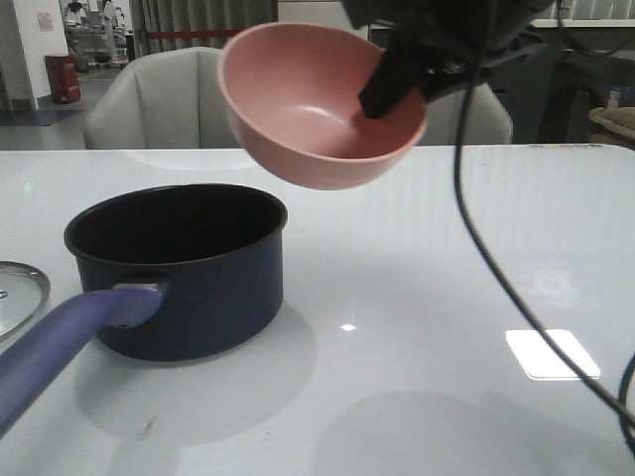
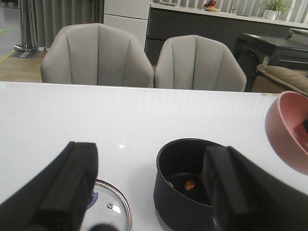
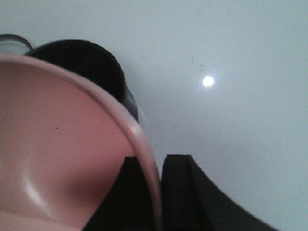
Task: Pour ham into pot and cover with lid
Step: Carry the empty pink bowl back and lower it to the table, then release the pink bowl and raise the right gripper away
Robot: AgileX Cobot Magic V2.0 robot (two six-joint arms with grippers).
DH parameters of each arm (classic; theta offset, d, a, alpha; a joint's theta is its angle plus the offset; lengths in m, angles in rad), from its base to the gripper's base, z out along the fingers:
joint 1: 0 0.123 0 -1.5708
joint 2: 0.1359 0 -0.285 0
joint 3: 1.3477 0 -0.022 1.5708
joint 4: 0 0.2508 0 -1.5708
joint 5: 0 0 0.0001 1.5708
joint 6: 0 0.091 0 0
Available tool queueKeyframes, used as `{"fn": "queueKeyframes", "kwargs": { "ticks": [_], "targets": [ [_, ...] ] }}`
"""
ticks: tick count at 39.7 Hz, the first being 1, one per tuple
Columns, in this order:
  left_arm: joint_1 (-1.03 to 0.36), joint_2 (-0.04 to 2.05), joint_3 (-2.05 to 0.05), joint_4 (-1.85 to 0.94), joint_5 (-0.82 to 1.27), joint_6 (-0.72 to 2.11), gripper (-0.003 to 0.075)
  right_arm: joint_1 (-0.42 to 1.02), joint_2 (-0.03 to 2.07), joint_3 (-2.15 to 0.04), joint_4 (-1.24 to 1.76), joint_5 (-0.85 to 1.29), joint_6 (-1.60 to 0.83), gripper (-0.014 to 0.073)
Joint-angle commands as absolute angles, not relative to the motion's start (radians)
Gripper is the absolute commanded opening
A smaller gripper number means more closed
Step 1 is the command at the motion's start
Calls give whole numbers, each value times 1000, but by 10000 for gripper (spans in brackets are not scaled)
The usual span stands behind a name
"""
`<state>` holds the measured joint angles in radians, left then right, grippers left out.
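The navy pot (image 1: 184,273) stands at the table's left with its purple handle (image 1: 60,342) toward the front. Orange ham slices (image 2: 190,184) lie on its black bottom in the left wrist view. My right gripper (image 1: 397,84) is shut on the rim of the pink bowl (image 1: 317,104), held tilted in the air above and right of the pot; the bowl (image 3: 57,154) looks empty. The glass lid (image 1: 18,296) lies flat on the table left of the pot; it also shows in the left wrist view (image 2: 108,214). My left gripper (image 2: 149,192) is open and empty above the lid and pot.
Two grey chairs (image 2: 98,55) stand behind the table's far edge. A black cable (image 1: 496,268) hangs from the right arm down across the table's right side. The white tabletop (image 1: 446,297) stretches right of the pot.
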<state>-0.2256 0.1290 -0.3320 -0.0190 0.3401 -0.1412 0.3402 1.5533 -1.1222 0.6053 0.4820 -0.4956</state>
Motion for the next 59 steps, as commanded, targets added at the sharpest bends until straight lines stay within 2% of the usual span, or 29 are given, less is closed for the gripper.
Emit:
{"fn": "queueKeyframes", "kwargs": {
  "ticks": [1, 8, 20, 37, 43, 53, 59],
  "targets": [
    [-234, 138, -360, -22, 259, -142, 502, 263, 1509, -1161, 608, 554, -489, 135],
    [-234, 138, -360, -22, 259, -142, 502, 188, 1527, -1161, 508, 586, -437, 135],
    [-234, 138, -360, -22, 259, -142, 502, 181, 1642, -1164, 287, 600, -184, 135],
    [-234, 138, -360, -22, 261, -142, 502, 164, 1779, -1264, 211, 683, -171, 146],
    [-234, 138, -360, -22, 263, -142, 502, 164, 1806, -1278, 192, 695, -164, 211],
    [-234, 138, -360, -22, 263, -142, 502, 164, 1824, -1283, 182, 696, -159, 428],
    [-234, 138, -360, -22, 263, -142, 502, 164, 1805, -1340, 133, 749, -159, 450]
  ]
}}
